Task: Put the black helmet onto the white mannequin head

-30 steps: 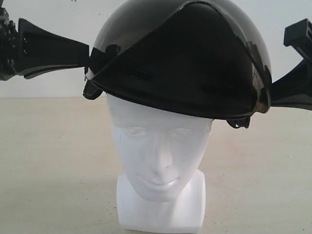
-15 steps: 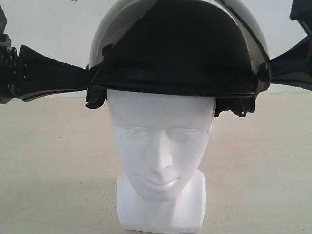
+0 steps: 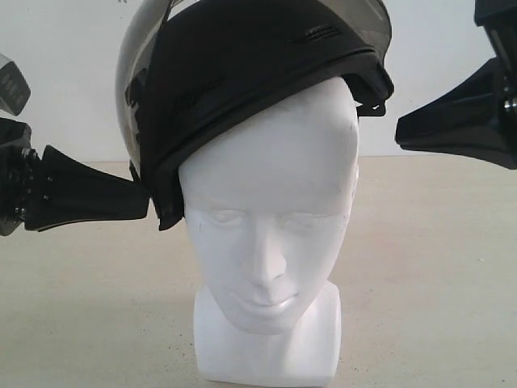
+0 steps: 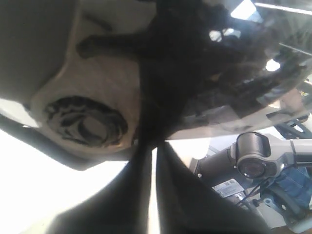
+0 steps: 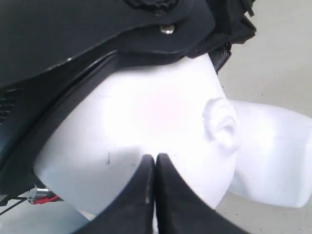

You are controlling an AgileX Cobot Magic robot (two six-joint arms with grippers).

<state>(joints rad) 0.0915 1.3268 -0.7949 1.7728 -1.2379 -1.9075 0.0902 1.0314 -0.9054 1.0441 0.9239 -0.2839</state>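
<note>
- Left end effector [image 3: 145, 202], low at the left now, down from brow height a moment back; jaws pinched together on the lower left rim of the black helmet [image 3: 242, 73].
- Helmet tipped hard since half a second ago: then level across the brow, now left edge dragged down beside the temple, right edge lifted to just below the crown.
- White mannequin head [image 3: 271, 218] unmoved at the centre of the worktop [image 3: 81, 307], forehead and right side of the skull now bare.
- Right end effector [image 3: 401, 133] off the helmet, clear of it at the right; jaws together on nothing, hanging just off the side of the head in the right wrist view.
- Seated but crooked, by the look of it: probably needs levelling before release.
</note>
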